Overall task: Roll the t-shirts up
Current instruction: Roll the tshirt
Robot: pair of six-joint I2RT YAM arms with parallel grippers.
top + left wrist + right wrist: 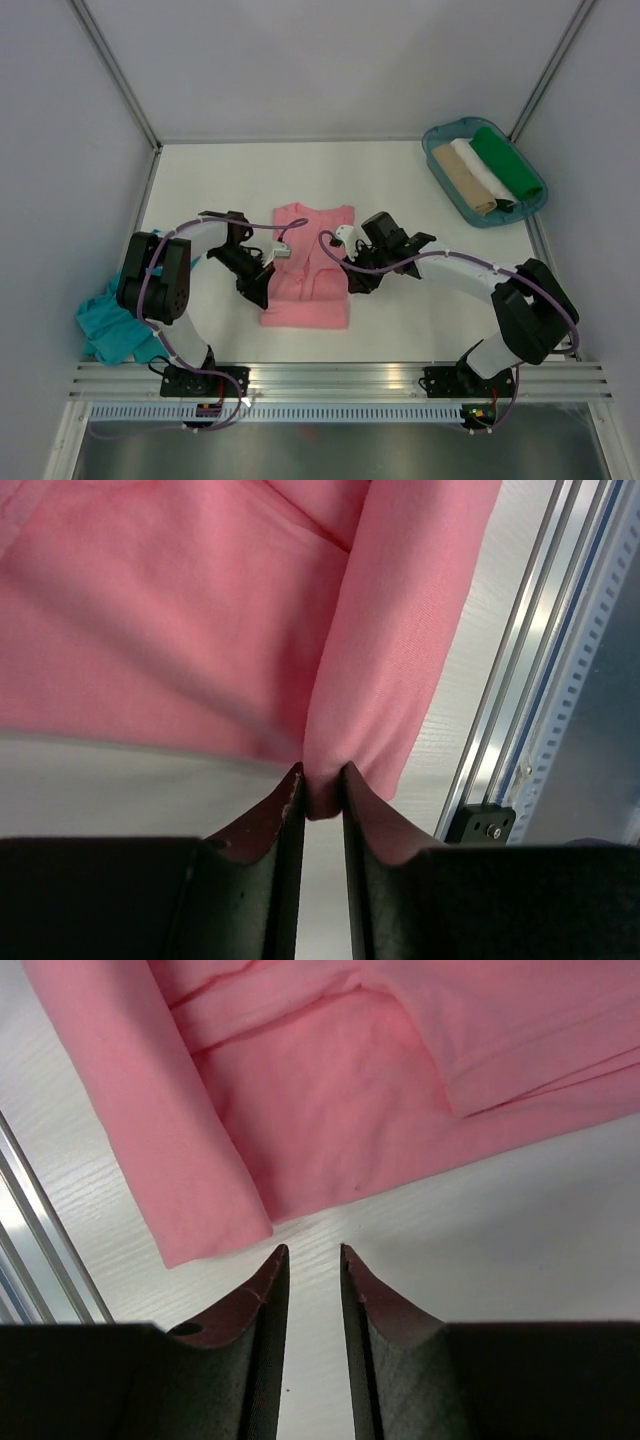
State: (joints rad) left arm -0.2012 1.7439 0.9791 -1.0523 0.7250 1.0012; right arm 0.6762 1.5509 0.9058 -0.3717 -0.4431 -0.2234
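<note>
On the white tabletop [420, 290], the folded salmon-pink cloth t-shirt [310, 290] lies with its long axis pointing away from the robot. At its left edge the left fingers [270, 830] nip a fold. At its right edge the right fingers [385, 1310] stand narrow and empty, just short of the cloth.

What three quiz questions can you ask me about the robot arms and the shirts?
1. True or false: the tray holds three rolled cloths.
2. Which one has a fold of the pink t-shirt between its fingertips? A) left gripper B) right gripper C) neither
3. Fill in: the teal t-shirt lies crumpled beside the ___ arm.
Key: 1 true; 2 A; 3 left.
</note>
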